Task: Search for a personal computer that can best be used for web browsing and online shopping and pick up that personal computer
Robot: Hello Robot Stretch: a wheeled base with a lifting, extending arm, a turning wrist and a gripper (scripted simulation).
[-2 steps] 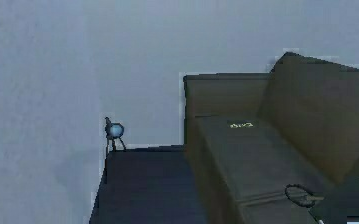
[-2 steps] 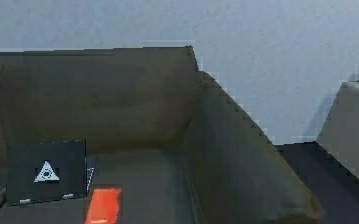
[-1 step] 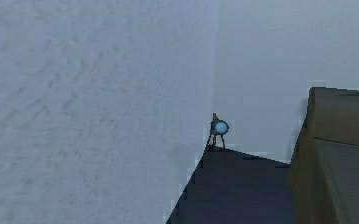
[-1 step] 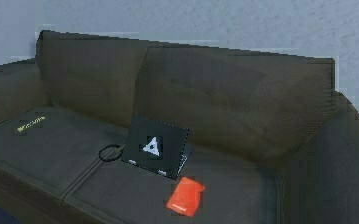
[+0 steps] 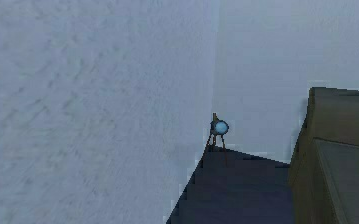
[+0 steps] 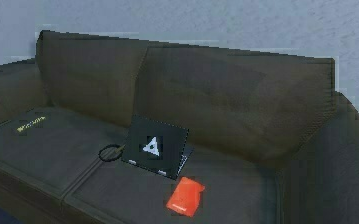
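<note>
Here a laptop (image 6: 159,148) sits on the sofa (image 6: 237,95).

Forward view, three to five o'clock: end of the sofa cut off by the right and bottom edges. Just past centre toward four o'clock: small stand with a blue round head (image 5: 218,129), too small to identify.

Arm side view: sofa (image 6: 237,90) cut off at the left, right and bottom edges. On its seat, not identifiable: thin yellow item (image 6: 32,125) at nine o'clock; dark ring (image 6: 109,154) at nine o'clock of the laptop (image 6: 159,147); red flat item (image 6: 186,195) at six o'clock.
</note>
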